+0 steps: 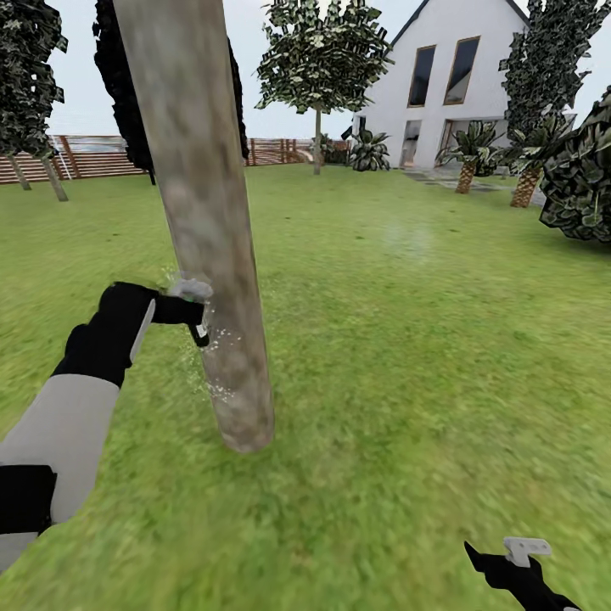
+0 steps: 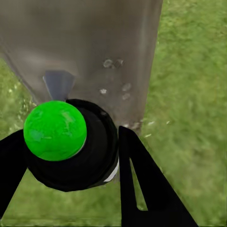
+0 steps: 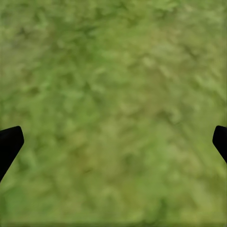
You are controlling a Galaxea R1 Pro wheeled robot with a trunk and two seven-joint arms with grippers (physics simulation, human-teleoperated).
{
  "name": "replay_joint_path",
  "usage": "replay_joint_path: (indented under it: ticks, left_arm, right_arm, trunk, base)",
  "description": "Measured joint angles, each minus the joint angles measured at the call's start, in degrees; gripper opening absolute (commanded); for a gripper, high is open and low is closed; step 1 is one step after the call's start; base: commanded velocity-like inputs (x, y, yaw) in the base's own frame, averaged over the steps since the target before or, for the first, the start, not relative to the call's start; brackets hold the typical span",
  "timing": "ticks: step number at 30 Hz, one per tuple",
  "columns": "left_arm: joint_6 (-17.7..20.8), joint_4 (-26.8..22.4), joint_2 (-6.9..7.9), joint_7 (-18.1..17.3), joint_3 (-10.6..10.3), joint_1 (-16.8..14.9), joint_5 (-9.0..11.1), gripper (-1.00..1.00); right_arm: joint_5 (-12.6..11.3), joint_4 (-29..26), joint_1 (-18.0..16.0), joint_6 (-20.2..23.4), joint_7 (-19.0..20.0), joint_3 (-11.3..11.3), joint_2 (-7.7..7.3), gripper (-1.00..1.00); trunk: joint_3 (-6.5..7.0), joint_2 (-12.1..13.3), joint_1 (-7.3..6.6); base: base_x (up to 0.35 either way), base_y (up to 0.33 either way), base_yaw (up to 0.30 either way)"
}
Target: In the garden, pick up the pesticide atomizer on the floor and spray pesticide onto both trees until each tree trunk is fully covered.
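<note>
Left pincer (image 1: pixel 191 316) sits right against the tree trunk (image 1: pixel 204 212), low on its lower half, clamped on the pesticide atomizer (image 2: pixel 71 144). In the left wrist view the atomizer sits between the two black fingers (image 2: pixel 142 184), dark round body with a bright green ball on the end facing the camera, trunk directly beyond it. Pale droplets (image 1: pixel 216 373) speckle the bark just beside and below the pincer; small wet spots (image 2: pixel 116 75) also show on the trunk past the atomizer. Trunk is thick, mottled grey-beige, leaning, rooted in grass (image 1: pixel 407 356) just below the pincer. Right pincer (image 1: pixel 509 564) hangs low, well apart from the trunk, over bare lawn; its fingertips (image 3: pixel 9 144) sit wide apart at the edges of the right wrist view with nothing between them, grass beyond. Far behind the trunk: slat fence (image 1: pixel 93 157), white house (image 1: pixel 458 76), palms (image 1: pixel 471 157), a second tree (image 1: pixel 318 68).
</note>
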Motion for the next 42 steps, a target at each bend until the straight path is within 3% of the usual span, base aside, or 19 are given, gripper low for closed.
replay_joint_path:
  ticks: [5, 9, 11, 14, 15, 17, 20, 24, 25, 29, 34, 37, 39, 42]
  left_arm:
    - [-0.5, 0.3, 2.55, -0.1, 0.3, 3.5, -0.1, -1.0]
    - [-1.1, 0.8, 2.67, 0.1, 0.1, 5.8, 0.4, -1.0]
    - [-6.8, 5.8, 2.54, 0.2, 0.2, 7.0, 0.5, -1.0]
    - [-18.1, 19.9, 2.1, 0.7, 0.3, 7.3, 0.6, -1.0]
    - [-21.1, 23.8, 1.62, 0.8, 0.3, 7.3, 0.8, -1.0]
    - [-26.0, 28.9, -0.76, 1.9, 0.3, 7.3, 1.1, -1.0]
    - [-28.1, 30.2, -2.11, 3.7, 0.4, 7.9, 2.0, -1.0]
    - [-37.5, 30.3, -1.68, 3.0, 0.5, 10.9, 4.7, -1.0]
    - [-38.4, 30.2, -1.56, 2.9, 0.5, 11.2, 4.8, -1.0]
    - [-39.0, 30.3, -1.1, -0.2, 0.3, 11.8, 4.5, -1.0]
    - [-39.2, 30.5, -1.4, -0.5, 0.0, 15.6, 4.2, -1.0]
    - [-39.0, 29.3, -1.34, -0.5, 0.3, 16.1, 4.7, -1.0]
    - [-37.7, 23.7, -1.4, -0.3, 0.4, 15.7, 5.1, -1.0]
    - [-30.8, 14.2, -1.44, -0.4, 0.4, 15.8, 5.1, -1.0]
  right_arm:
    - [0.0, 0.0, 0.0, 0.0, 0.0, 0.0, 0.01, 1.0]
    - [0.0, 0.0, 0.0, 0.0, 0.0, 0.0, 0.02, 1.0]
    - [0.1, 0.1, 0.0, 0.0, 0.0, 0.1, 0.04, 1.0]
    - [0.1, 0.1, 0.0, 0.0, 0.0, 0.1, 0.06, 1.0]
    - [0.1, 0.1, 0.0, 0.0, 0.0, 0.1, 0.08, 1.0]
    - [0.1, 0.1, 0.0, 0.0, 0.0, 0.1, 0.09, 1.0]
    - [0.1, 0.1, 0.0, 0.0, 0.0, 0.1, 0.09, 1.0]
    - [0.1, 0.1, 0.0, 0.0, 0.0, 0.1, 0.09, 1.0]
    - [0.1, 0.1, 0.0, 0.0, 0.0, 0.1, 0.09, 1.0]
    - [0.1, 0.1, 0.0, 0.1, 0.0, 0.1, 0.09, 1.0]
    - [0.1, 0.2, 0.0, 0.1, 0.0, 0.1, 0.09, 1.0]
    - [0.1, 0.2, 0.0, 0.0, 0.0, 0.1, 0.09, 1.0]
    - [0.1, 0.2, 0.0, 0.0, 0.0, 0.1, 0.09, 1.0]
    - [0.1, 0.2, 0.0, 0.1, 0.0, 0.1, 0.09, 1.0]
  trunk:
    - [0.01, 0.0, 0.0]
    - [0.0, 0.0, 0.0]
    - [0.0, 0.0, 0.0]
    - [0.0, 0.0, 0.0]
    - [0.0, 0.0, 0.0]
    - [0.01, 0.0, 0.0]
    - [0.01, 0.0, 0.0]
    - [0.01, 0.0, 0.0]
    - [0.01, 0.0, -0.01]
    - [0.01, 0.0, 0.0]
    - [0.0, 0.0, 0.0]
    - [0.02, 0.0, -0.01]
    - [0.03, 0.0, -0.01]
    - [0.02, 0.0, -0.01]
  base:
    - [0.0, 0.0, 0.0]
    - [0.0, 0.0, 0.0]
    - [0.0, 0.0, 0.0]
    - [0.0, 0.0, 0.0]
    - [0.0, 0.0, 0.0]
    - [0.0, 0.0, 0.0]
    - [0.0, 0.0, 0.0]
    - [0.0, 0.0, 0.0]
    - [0.0, 0.0, 0.0]
    - [0.0, 0.0, 0.0]
    - [0.0, 0.0, 0.0]
    - [0.0, 0.0, 0.0]
    - [0.0, 0.0, 0.0]
    - [0.0, 0.0, 0.0]
